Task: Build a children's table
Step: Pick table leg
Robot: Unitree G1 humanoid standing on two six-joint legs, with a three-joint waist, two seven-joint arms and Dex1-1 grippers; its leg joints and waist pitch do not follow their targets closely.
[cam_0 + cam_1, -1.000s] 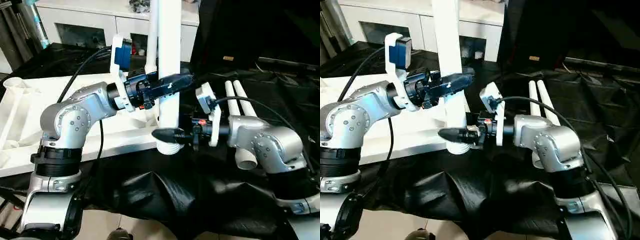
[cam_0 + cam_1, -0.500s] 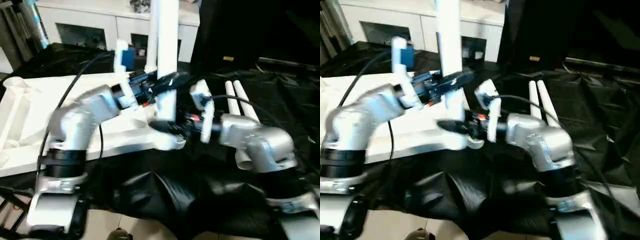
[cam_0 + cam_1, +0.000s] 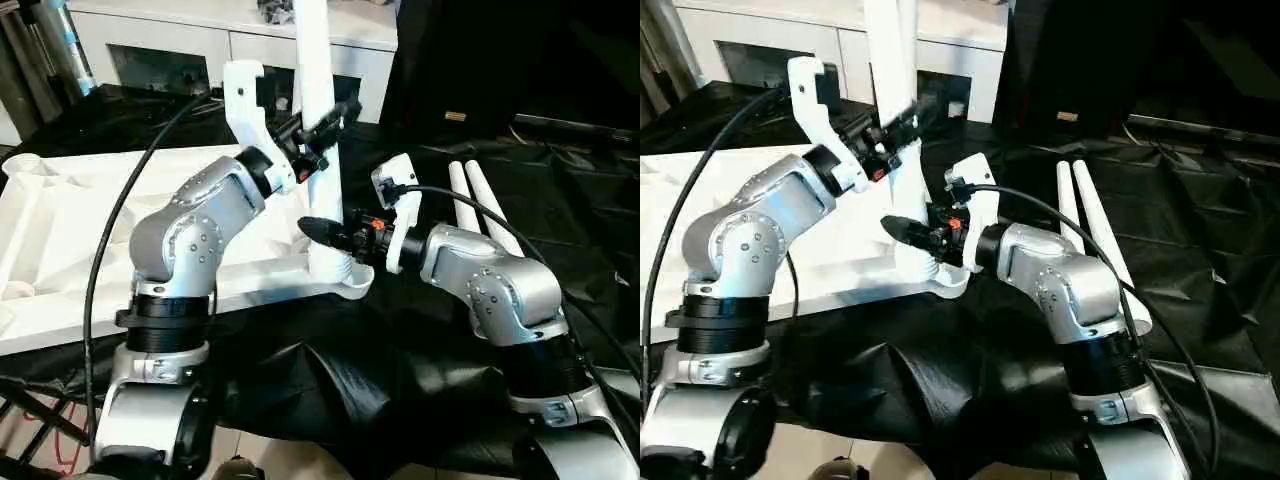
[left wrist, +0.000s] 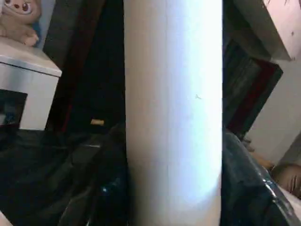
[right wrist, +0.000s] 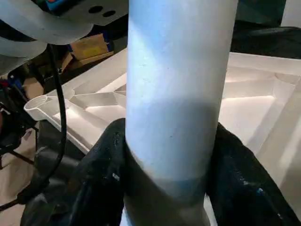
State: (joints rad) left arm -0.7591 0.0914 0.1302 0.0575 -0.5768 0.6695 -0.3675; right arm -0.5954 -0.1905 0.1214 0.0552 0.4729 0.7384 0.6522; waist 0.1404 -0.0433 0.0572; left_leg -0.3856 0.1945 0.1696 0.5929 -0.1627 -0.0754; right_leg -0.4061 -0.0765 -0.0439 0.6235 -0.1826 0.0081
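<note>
Children's table top (image 3: pixel 60 215) lies upside down, ribs up, on the black-draped work table (image 3: pixel 330 370), near the robot's left side. One white leg (image 3: pixel 318 150) stands upright in the near corner socket (image 3: pixel 345 280). Two spare legs (image 3: pixel 475 215) lie side by side on the drape to the right, well apart from the top.

Left gripper (image 3: pixel 322 125) is clamped on the leg higher up; the left wrist view shows black fingers hugging both sides of the tube. Right gripper (image 3: pixel 325 232) grips the same leg low down, just above the socket; the right wrist view shows a finger (image 5: pixel 106 174) on either side of the tube. Both pincers closed on the leg, neither empty.

Judged step: seating or twisting the leg into the socket. Cannot tell how deep it sits.

Risks from here:
- Leg looks slightly off vertical; pushing down while tilted could jam it in the socket or cross its fit.
- Two grips on one stiff tube: if the arms pull in different directions, one pincer may slip on the smooth plastic.
- Top rests loose near the work table's edge; side force could slide or tip it.
- Letting go early could let the leg topple toward the spare legs.
</note>
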